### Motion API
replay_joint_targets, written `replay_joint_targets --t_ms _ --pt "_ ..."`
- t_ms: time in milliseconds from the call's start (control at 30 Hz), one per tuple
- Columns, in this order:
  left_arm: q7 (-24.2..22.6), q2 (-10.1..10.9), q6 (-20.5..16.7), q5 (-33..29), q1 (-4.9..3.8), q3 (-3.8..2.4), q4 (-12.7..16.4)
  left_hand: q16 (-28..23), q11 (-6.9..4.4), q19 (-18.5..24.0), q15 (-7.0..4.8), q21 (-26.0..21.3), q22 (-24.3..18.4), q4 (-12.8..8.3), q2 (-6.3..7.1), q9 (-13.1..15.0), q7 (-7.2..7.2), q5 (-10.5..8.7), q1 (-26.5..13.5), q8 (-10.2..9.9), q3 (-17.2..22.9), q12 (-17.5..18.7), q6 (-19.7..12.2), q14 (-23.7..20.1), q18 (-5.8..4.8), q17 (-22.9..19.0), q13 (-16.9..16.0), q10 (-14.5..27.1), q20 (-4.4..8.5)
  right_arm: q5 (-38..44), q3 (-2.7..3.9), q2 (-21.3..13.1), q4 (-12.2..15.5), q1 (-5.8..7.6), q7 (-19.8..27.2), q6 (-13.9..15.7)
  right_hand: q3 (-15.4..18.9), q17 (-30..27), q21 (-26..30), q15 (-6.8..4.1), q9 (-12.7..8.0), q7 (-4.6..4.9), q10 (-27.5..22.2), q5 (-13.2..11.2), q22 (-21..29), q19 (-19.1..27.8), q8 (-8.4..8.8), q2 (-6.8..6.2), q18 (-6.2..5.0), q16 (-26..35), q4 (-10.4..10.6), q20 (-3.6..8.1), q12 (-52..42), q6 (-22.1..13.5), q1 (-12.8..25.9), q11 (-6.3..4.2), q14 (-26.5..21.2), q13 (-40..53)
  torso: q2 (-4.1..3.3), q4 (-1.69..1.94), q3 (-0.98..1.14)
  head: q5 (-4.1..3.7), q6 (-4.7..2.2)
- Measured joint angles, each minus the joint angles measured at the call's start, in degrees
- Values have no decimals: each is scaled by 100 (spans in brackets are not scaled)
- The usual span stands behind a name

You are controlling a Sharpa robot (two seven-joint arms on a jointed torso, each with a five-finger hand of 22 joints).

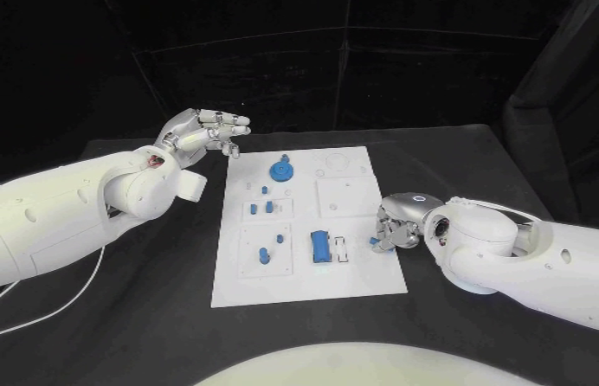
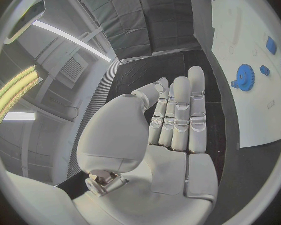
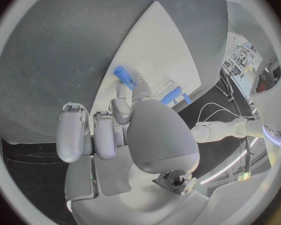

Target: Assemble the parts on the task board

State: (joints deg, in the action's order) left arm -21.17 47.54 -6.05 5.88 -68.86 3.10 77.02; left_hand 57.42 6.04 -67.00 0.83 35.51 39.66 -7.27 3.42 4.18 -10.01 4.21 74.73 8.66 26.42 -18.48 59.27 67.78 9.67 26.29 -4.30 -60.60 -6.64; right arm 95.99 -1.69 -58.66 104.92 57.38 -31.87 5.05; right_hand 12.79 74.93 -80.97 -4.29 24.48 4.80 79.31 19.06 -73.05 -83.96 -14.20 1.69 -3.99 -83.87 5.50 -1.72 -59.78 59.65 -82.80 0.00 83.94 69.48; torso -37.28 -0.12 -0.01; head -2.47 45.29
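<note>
The white task board (image 1: 356, 275) lies in the middle of the black table. On it stand a round blue gear (image 1: 283, 170), a blue rectangular block (image 1: 322, 246) and several small blue pieces such as one at the near left (image 1: 265, 254). My right hand (image 1: 397, 226) is at the board's right edge and pinches a small blue part (image 1: 375, 243) in its fingertips; the right wrist view shows that part (image 3: 123, 76) just over the board (image 3: 159, 40). My left hand (image 1: 200, 133) hovers off the board's far left corner, fingers stretched out and holding nothing (image 2: 178, 115). The gear (image 2: 245, 77) lies beyond its fingertips.
A white cable (image 1: 62, 304) trails over the table under my left arm. Black table surface (image 1: 449, 152) runs round the board on all sides, with dark curtains behind.
</note>
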Motion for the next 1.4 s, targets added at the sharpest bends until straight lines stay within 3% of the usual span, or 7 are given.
replay_joint_targets --t_ms 200,367,433,500,533,967,1400 --pt "6 -1 7 0 1 1 0 0 0 0 0 0 0 0 0 0 0 0 0 0 0 0 0 0 0 0 0 0 0 -86 3 -4 21 0 -8 29 -232 0 0 2 154 -26 -21 975 -60 0 291 20 0 0 179 0 16 95 3 -21 1 15 0 -2 2 0 -15" --pt "10 -4 11 0 2 2 -1 0 0 0 0 0 0 0 0 0 0 0 0 0 0 0 0 0 0 0 -1 0 0 -417 0 -50 36 -4 -23 205 -375 -1 0 21 152 -29 -7 1241 -81 0 364 10 0 0 397 0 -56 134 160 -34 1 66 -1 2 2 0 -23" --pt "12 -4 12 0 2 2 -2 0 0 0 0 0 0 0 0 0 0 0 0 0 0 0 0 0 0 0 -1 0 0 -574 -8 -62 59 -12 -24 323 -412 -1 0 21 -25 -29 8 1299 -81 0 408 -11 0 0 433 0 -57 134 179 -50 1 69 -1 4 2 1 -24" --pt "13 -5 13 0 2 3 -3 0 0 0 0 0 0 0 0 0 0 0 0 0 0 0 0 0 0 1 -1 0 0 -751 -15 -65 95 -21 -20 463 -460 -1 0 20 -708 -37 22 1360 -81 0 415 -49 0 0 482 0 -56 168 218 -44 0 76 -1 5 1 1 -27" --pt "14 -5 13 0 2 4 -3 0 0 0 0 0 1 0 0 0 0 0 0 0 0 0 0 0 0 0 -1 0 0 -830 -21 -66 107 -27 -15 528 -483 -1 0 21 -791 -24 34 1379 -84 0 430 -63 0 0 505 0 -70 180 231 -32 0 79 -1 7 -1 2 -27" --pt "19 -5 17 0 3 9 2 0 -20 0 20 0 -5 0 0 0 0 0 0 0 0 0 0 -20 0 1 -1 20 0 -1879 -56 108 236 -68 110 1307 -678 -2 -23 19 -833 -42 54 1477 -97 0 478 -238 0 -31 652 -1 -102 242 344 -51 0 116 -9 9 -4 55 -16" --pt "25 -1 22 0 4 10 9 0 -20 0 20 0 -5 0 0 0 0 0 0 0 0 0 0 -20 0 2 -2 20 0 -2446 -55 355 155 -68 148 1437 -843 -2 -87 -24 -823 -137 191 1476 -190 0 478 -349 0 -66 918 -1 -297 541 561 -106 0 245 -9 2 -5 73 -1"
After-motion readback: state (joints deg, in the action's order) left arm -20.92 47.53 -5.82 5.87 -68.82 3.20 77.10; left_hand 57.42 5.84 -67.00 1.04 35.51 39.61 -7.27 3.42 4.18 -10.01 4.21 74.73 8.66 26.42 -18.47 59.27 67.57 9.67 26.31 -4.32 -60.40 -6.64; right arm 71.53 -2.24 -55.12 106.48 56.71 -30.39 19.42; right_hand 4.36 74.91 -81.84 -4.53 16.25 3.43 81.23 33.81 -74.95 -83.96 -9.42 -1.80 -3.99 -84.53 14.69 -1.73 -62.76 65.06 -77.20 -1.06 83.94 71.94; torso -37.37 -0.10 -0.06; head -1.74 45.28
